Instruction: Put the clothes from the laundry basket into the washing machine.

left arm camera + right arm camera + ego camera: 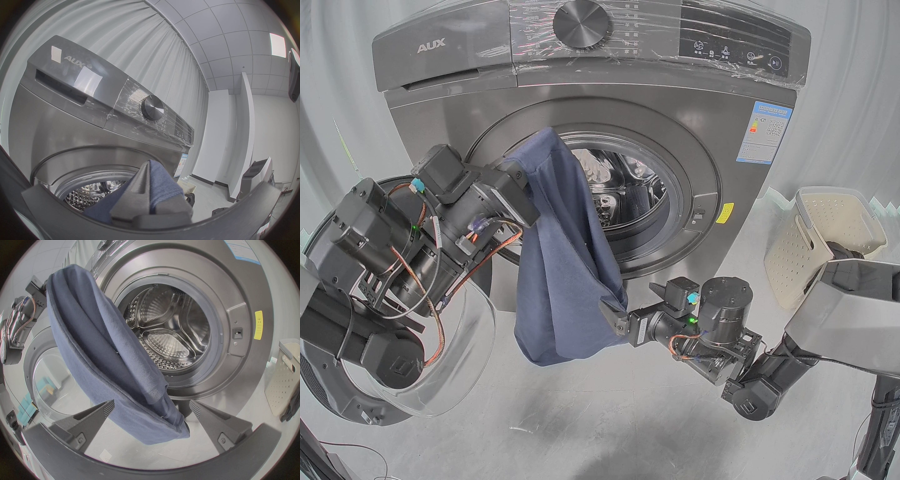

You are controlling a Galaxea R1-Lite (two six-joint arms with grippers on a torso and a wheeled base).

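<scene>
Your left hand [519, 178] pinches the blue garment [562, 250] by its upper end, in front of the washing machine [675, 125]. The cloth hangs across the left of the open mouth, none of it inside yet. Your right hand [614, 319] is spread, with the garment's lower end between its fingers, ungripped. The drum [168, 333] looks bare, so loading has barely begun. A dark piece [290, 405] at the laundry basket [800, 250] may remain.
</scene>
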